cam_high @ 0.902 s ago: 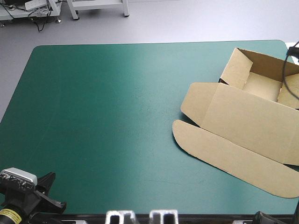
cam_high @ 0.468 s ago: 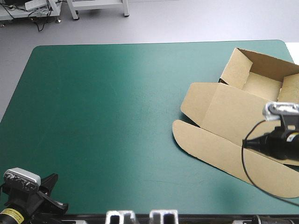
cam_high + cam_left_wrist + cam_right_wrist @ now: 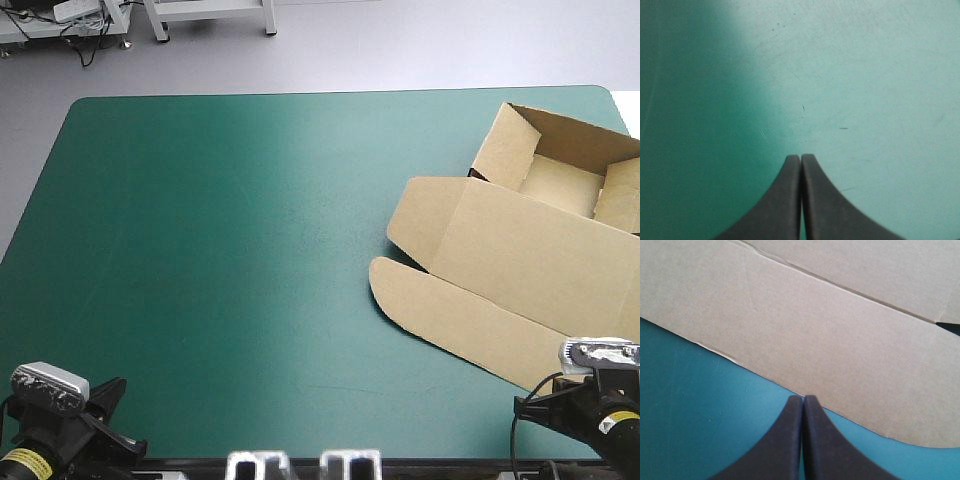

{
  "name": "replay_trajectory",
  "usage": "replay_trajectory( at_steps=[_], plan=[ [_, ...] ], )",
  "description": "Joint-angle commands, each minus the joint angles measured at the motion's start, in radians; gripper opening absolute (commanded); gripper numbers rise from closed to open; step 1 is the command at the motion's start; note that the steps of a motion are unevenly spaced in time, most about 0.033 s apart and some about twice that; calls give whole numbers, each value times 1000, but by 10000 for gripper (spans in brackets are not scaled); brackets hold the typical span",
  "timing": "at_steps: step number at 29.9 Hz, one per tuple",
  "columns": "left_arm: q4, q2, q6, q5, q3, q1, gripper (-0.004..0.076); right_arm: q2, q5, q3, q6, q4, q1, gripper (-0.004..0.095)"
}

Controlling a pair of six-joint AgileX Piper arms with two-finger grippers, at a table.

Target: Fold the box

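— Only the right gripper [image 3: 802, 401] has moved: just before, it hung over the box [image 3: 520, 250], and now it sits back at the table's near right corner.
— And the box itself?
— Same place as earlier, on the right side of the teal-green cover [image 3: 220, 250]. Its open tray [image 3: 560, 180] stands at the far right with walls raised. The lid [image 3: 530, 265] lies flat, running toward the near edge, with its rounded flap [image 3: 450, 320] nearest.
— Are the right fingers gripping it?
— No. They are pressed together in a point, empty, the tip right at the flap's near edge.
— The left gripper [image 3: 800, 159]?
— Clenched too, holding nothing, above bare cover at the near left corner, well apart from the box.
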Motion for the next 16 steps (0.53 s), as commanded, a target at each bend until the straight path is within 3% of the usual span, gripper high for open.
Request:
replay_trajectory(
  at_steps=[1,16],
  plan=[
    [-8,18,-1,-42,-22,-4,-10,-9,-98,-4,17,-2,2,-15],
    [-9,18,-4,-68,-1,-4,-10,-11,-122,-2,17,5,2,-15]
  ],
)
